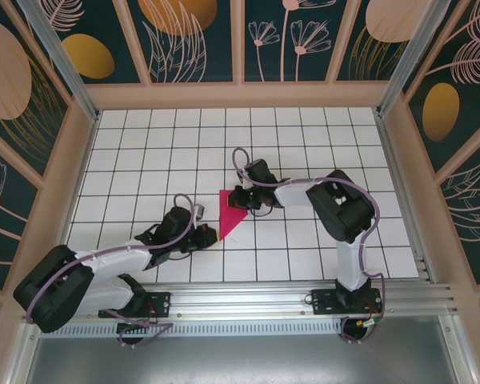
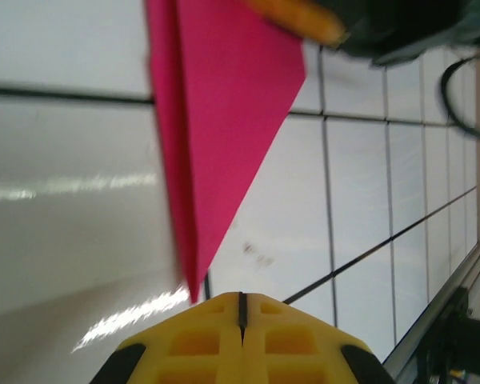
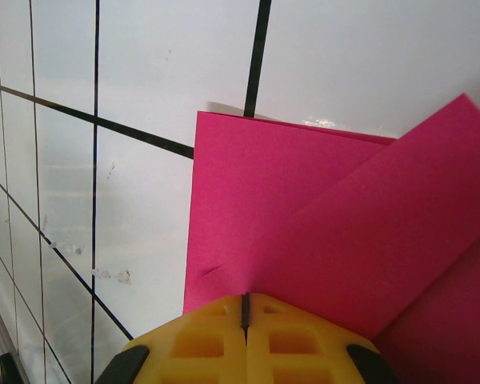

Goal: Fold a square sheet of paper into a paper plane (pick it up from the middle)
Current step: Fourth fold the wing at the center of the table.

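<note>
Yellow moulded fingertips of the left gripper [image 2: 242, 308] are sitting closest to me in the left wrist camera. They are pressed together so that just a thin dark seam is showing between them, and nothing is pinched there. I am seeing the folded pink paper [image 2: 224, 120] lying flat just beyond them, its sharp point ending a little short of the tips and slightly to their left. A long crease is running down the paper's left side.

On the right wrist camera, the right gripper [image 3: 245, 308] is looking the same: yellow fingers closed tight against each other, seam down the middle. That closed tip is hanging over the paper's edge, where one flap is lying folded diagonally across the layer beneath. Whether the tip is actually pressing on the paper I am not able to tell.

From the top camera, I am reading the paper as a narrow triangle, wide end away from the arm bases and point toward them, resting on the white grid table [image 1: 320, 144]. The right gripper is sitting at the paper's wide far end, reaching in from the right of it. The left gripper is lying just beside the paper's near point, on its left. Both arms are stretching low across the tiles toward the paper.
</note>
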